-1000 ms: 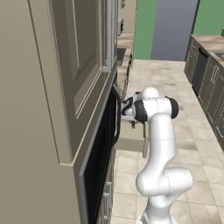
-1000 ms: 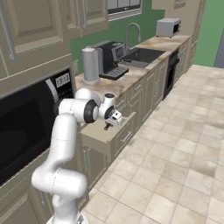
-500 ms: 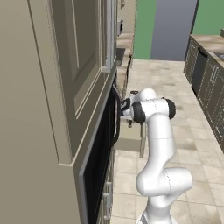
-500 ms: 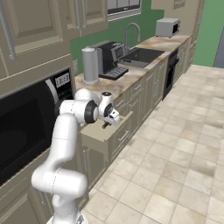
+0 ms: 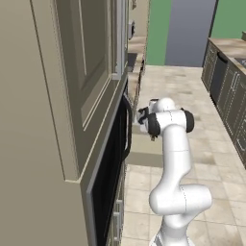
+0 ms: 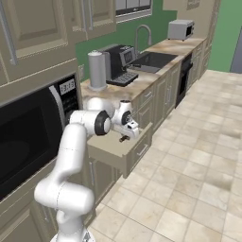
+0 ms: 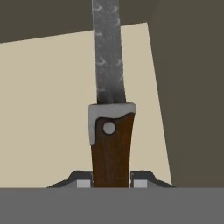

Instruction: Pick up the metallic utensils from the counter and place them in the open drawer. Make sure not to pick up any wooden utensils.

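My gripper [image 7: 111, 183] is shut on the knife [image 7: 109, 131], gripping its dark brown handle between the two fingertips [image 7: 82, 183]. The grey blade points away from the hand. Behind the knife lies the pale beige floor of the open drawer [image 7: 43, 109], with a dark wall to the right. In the right base view, the gripper [image 6: 124, 138] hangs just over the pulled-out tan drawer [image 6: 113, 152], and the knife's dark handle [image 6: 124, 139] pokes out below the hand. From the left base view, the gripper [image 5: 152, 136] is above the drawer [image 5: 144, 153]. The other utensils are out of view.
A black oven door [image 5: 113, 158] and tall cabinet [image 5: 57, 96] stand close on the arm's left. On the marbled worktop [image 6: 142, 78] sit a paper towel roll [image 6: 97, 70], a coffee machine [image 6: 118, 61] and a sink [image 6: 153, 59]. Tiled floor [image 6: 189, 179] lies open to the right.
The hand has sunk slightly toward the drawer with the knife still in its grip. The base has stayed put, but the drawer has slid further open.
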Controlling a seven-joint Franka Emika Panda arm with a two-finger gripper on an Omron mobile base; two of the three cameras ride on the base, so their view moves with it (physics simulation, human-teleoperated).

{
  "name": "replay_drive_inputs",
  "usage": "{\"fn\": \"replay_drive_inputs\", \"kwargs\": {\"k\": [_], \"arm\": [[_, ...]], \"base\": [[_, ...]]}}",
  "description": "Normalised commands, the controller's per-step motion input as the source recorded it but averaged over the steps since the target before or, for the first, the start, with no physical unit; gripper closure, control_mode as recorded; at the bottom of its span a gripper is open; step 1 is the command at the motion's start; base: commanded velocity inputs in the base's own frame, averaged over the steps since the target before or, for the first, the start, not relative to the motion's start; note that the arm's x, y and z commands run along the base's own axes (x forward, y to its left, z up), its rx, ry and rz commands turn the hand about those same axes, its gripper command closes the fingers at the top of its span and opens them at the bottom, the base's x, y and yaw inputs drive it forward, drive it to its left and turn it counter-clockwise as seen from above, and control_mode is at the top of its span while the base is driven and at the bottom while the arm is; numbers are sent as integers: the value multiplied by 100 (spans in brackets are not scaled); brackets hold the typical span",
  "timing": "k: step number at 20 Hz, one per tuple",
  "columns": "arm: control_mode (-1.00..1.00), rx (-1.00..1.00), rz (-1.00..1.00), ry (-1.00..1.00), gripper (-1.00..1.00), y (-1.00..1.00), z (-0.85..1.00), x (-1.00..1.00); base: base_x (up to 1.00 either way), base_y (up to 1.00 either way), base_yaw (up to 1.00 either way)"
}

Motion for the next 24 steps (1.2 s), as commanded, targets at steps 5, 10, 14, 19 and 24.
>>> {"fn": "replay_drive_inputs", "kwargs": {"k": [5,10,14,19,24], "arm": [[-100,0,0,-4,100,18,44,0],[-100,-1,0,-3,100,23,54,-7],[-100,-3,0,9,100,2,-50,0],[-100,-1,0,4,100,1,-67,3],[-100,0,0,0,100,1,-61,30]], "base": [[0,0,0],[0,0,0],[0,0,0],[0,0,0],[0,0,0]]}}
